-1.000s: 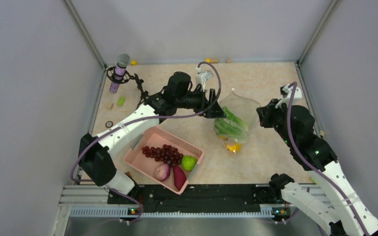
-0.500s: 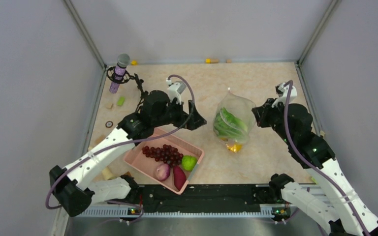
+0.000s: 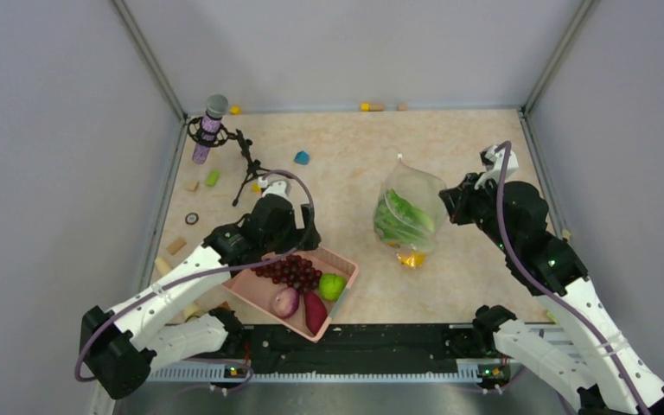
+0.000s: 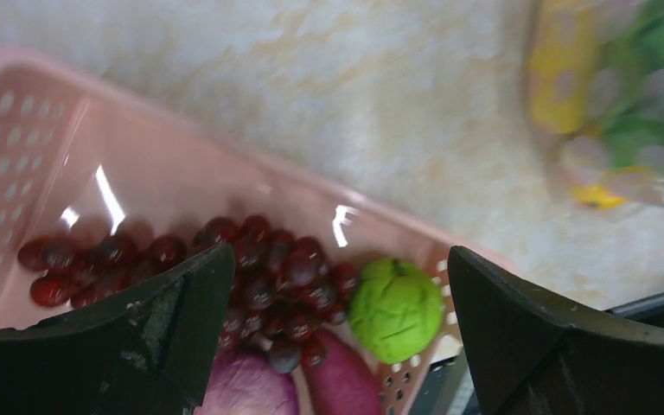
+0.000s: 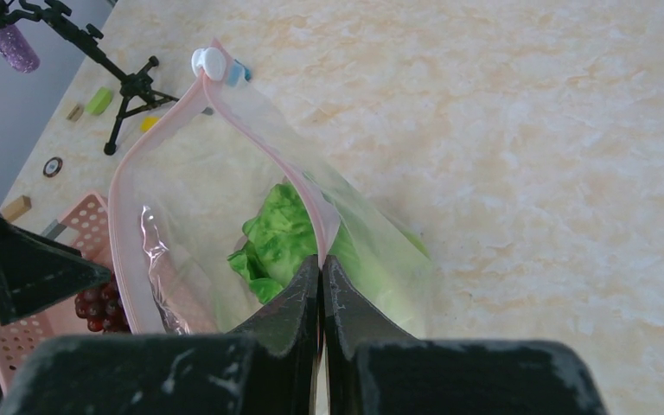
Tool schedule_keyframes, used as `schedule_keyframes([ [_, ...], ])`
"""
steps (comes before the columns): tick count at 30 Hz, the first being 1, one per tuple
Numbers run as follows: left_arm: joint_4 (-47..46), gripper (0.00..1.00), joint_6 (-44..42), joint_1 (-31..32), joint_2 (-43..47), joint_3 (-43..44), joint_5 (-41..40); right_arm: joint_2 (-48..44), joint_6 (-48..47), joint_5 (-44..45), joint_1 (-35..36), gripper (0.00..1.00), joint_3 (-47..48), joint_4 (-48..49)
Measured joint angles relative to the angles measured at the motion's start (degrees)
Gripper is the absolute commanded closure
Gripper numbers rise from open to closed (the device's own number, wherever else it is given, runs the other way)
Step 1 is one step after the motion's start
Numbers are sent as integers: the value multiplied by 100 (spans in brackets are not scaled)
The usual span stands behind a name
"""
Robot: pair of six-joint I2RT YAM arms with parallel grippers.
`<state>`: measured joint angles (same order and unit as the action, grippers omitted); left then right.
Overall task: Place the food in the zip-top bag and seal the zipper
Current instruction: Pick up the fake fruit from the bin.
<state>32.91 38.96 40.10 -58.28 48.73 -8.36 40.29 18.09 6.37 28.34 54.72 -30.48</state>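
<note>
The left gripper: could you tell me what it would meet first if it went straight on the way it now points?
Most likely the grapes in the pink basket, seen between the open fingers of the left gripper; the green fruit lies beside them, so depth leaves some doubt.

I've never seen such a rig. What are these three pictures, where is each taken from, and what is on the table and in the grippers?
Two robot arms stand at the near edge of the table, each ending in a two-finger gripper. The wide picture looks down from above and behind; the other two come from cameras on the wrists. The right gripper is shut on the pink zipper of the zip-top bag, which holds green lettuce and a yellow piece. The left gripper hangs open and empty above the pink basket, where dark grapes, a green fruit, a purple onion and a sweet potato lie. A microphone on a tripod stands farther back.
</note>
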Motion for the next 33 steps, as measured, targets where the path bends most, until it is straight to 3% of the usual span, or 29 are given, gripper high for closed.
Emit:
schedule_keyframes([
  [9,374,3,791,-35,284,-1228,-387,39,-13,-2,0,100,-74,50],
  [19,223,7,1290,-195,15,-1517,-549,44,-52,2,0,100,-74,48],
  [22,61,17,1366,-219,-190,-1521,-566,68,-55,4,0,100,-74,50],
  [28,-229,51,1436,-238,-503,-1521,-649,76,-57,44,0,100,-74,48],
  [33,-284,71,1552,-240,-538,-1521,-787,76,-57,140,-2,100,-74,48],
])
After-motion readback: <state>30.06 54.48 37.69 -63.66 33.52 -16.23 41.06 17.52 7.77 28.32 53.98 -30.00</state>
